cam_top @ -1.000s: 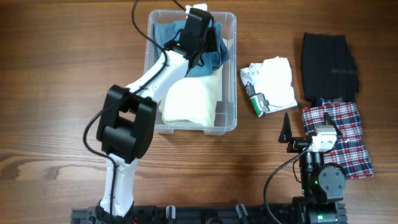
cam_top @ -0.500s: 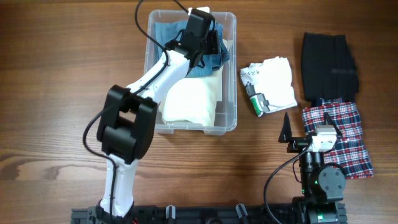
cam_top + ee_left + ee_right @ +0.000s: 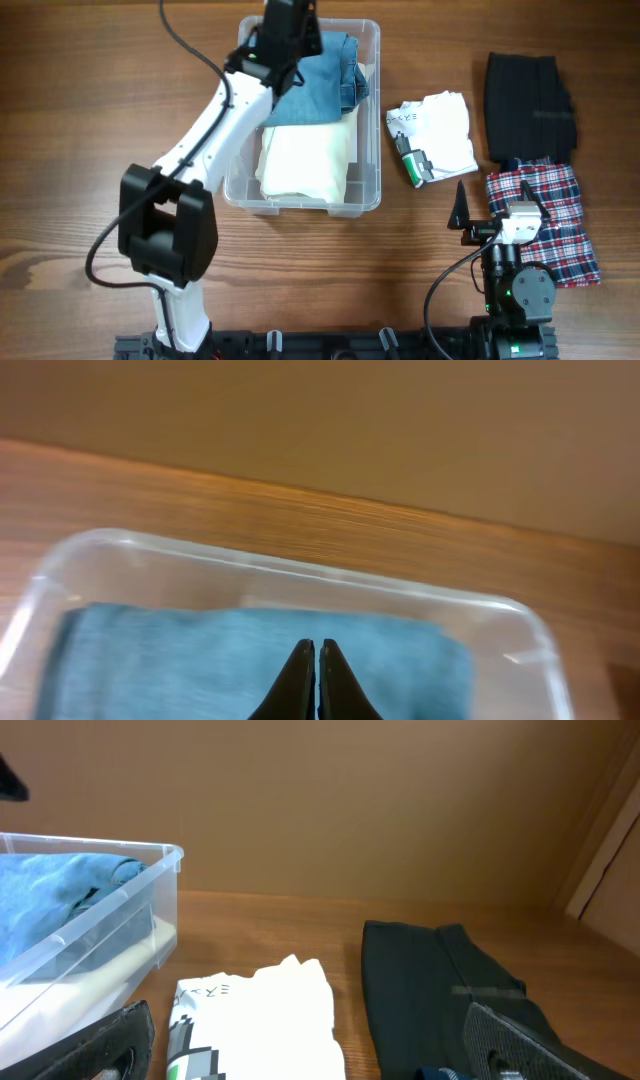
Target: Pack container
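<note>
Container on table, part filled; left jaws pressed together, right jaws spread wide.

The container [image 3: 300, 208] stands mid-table toward the far edge of the wooden table [image 3: 80, 100]. Inside it, a folded blue denim garment [image 3: 320, 85] lies at the far end and a cream garment [image 3: 305, 160] at the near end. The left gripper [image 3: 317, 658] hangs over the denim, gripping nothing. The right gripper [image 3: 499, 210] is empty, at the near right by a plaid garment [image 3: 555, 220]. A white printed garment [image 3: 435, 135] and a black garment [image 3: 530, 105] lie outside the container, to its right.
</note>
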